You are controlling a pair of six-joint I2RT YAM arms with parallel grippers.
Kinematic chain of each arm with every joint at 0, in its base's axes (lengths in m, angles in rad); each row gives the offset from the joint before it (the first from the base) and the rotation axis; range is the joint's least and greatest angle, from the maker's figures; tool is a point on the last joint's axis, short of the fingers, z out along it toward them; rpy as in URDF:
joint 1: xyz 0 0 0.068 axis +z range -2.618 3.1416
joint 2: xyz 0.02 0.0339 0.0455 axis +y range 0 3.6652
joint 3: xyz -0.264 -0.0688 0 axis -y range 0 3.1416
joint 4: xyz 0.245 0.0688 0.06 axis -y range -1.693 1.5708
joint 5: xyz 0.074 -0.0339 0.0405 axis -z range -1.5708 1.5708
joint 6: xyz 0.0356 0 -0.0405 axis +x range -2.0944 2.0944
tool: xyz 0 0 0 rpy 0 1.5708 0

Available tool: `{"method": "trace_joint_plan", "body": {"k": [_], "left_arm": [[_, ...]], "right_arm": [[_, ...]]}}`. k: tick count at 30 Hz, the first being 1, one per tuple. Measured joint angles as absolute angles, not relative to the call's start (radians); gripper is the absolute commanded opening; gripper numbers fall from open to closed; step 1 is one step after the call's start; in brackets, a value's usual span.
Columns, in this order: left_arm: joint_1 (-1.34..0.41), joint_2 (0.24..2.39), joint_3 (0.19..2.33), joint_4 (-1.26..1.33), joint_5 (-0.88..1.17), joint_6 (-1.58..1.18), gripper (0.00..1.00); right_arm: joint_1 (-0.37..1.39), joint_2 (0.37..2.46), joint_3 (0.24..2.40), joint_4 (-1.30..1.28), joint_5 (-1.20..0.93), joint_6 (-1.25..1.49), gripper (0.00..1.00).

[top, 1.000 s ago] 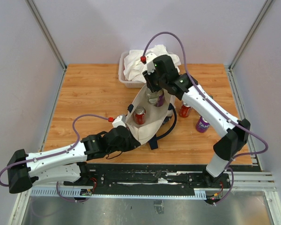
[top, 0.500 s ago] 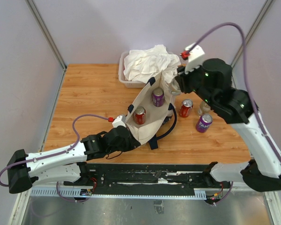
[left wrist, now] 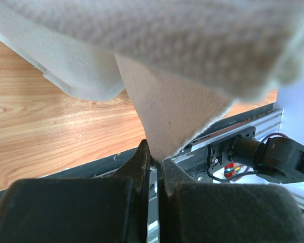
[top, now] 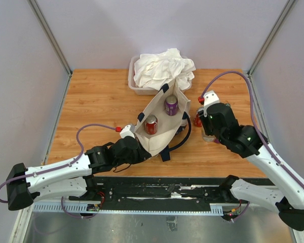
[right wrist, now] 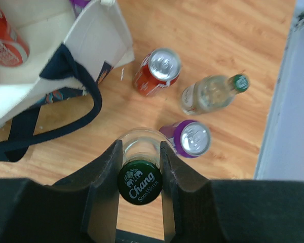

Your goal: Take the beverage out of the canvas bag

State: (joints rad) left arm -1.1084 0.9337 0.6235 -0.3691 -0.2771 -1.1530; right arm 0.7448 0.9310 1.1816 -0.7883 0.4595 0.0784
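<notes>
The cream canvas bag (top: 159,129) with navy handles stands open at the table's middle. Inside it stand a red can (top: 151,124) and a purple can (top: 171,105). My left gripper (top: 136,146) is shut on the bag's near rim; the left wrist view shows the canvas corner (left wrist: 167,116) pinched between its jaws (left wrist: 154,154). My right gripper (right wrist: 140,147) is to the right of the bag, shut on the neck of a clear glass bottle with a green cap (right wrist: 140,182), upright over the table. The bag's wall (right wrist: 99,38) shows at upper left there.
Beside the held bottle, on the table, are a red can (right wrist: 158,71), a purple can (right wrist: 190,137) and a second clear bottle (right wrist: 213,92). A clear tub (top: 131,81) of white cloth (top: 162,68) stands behind the bag. A navy handle (right wrist: 66,109) lies on the wood.
</notes>
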Motion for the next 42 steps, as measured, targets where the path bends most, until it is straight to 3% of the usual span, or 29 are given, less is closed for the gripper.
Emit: {"method": "trace_joint_plan", "body": {"k": [15, 31, 33, 37, 39, 42], "left_arm": [[-1.108, 0.932, 0.622, -0.369, -0.279, -1.157, 0.01], [-1.108, 0.932, 0.621, -0.368, -0.279, -1.157, 0.00], [-1.108, 0.932, 0.621, -0.369, -0.279, -1.158, 0.01], [-1.108, 0.932, 0.621, -0.369, -0.279, -1.160, 0.00], [-1.108, 0.932, 0.621, -0.369, -0.279, -1.161, 0.00], [-1.108, 0.932, 0.621, -0.369, -0.279, -1.161, 0.01]], "right_arm": [[0.529, 0.926, 0.852, -0.497, 0.290, 0.159, 0.01], [0.466, 1.039, 0.801, -0.349, 0.212, 0.208, 0.03], [0.466, 1.039, 0.792, -0.342, 0.215, 0.215, 0.11], [0.466, 1.038, 0.785, -0.331, 0.226, 0.233, 0.59], [0.465, 1.038, 0.781, -0.319, 0.231, 0.244, 0.77], [0.464, 1.038, 0.781, -0.301, 0.238, 0.252, 0.84]]}}
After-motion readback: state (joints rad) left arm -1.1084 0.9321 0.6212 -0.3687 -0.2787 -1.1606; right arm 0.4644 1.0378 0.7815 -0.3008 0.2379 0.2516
